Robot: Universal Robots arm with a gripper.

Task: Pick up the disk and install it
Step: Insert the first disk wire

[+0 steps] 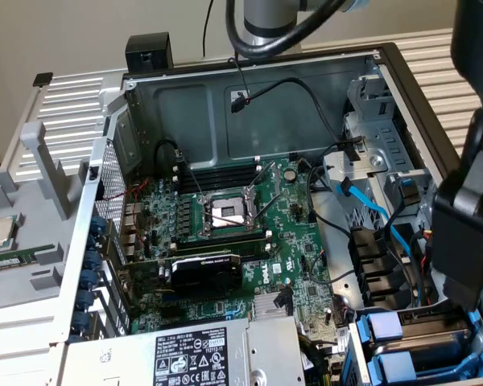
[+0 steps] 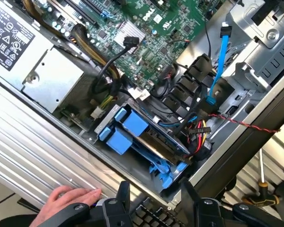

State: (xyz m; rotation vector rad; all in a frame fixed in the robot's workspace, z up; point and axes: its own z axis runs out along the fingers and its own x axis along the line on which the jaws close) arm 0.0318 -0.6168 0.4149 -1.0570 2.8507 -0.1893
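The disk [image 2: 157,140] sits edge-on in its blue plastic frame [image 2: 128,127] inside the drive bay at the corner of the open computer case. Only its dark side shows between the blue rails. In the exterior view the blue frames [image 1: 409,355] lie at the lower right, one above the other. My gripper [image 2: 155,188] hovers just outside the case wall beside that bay. It is open, its two dark fingers [image 2: 123,198] spread apart with nothing between them, clear of the frame. The arm's dark end [image 1: 465,217] hangs over the case's right side.
A person's hand [image 2: 68,199] rests on the ribbed table outside the case beside my fingers. A grey power-supply box [image 1: 195,355] lies next to the bay. The green motherboard [image 1: 302,241], black cables and a blue data cable [image 2: 221,61] crowd the interior. A screwdriver [image 2: 261,171] lies outside.
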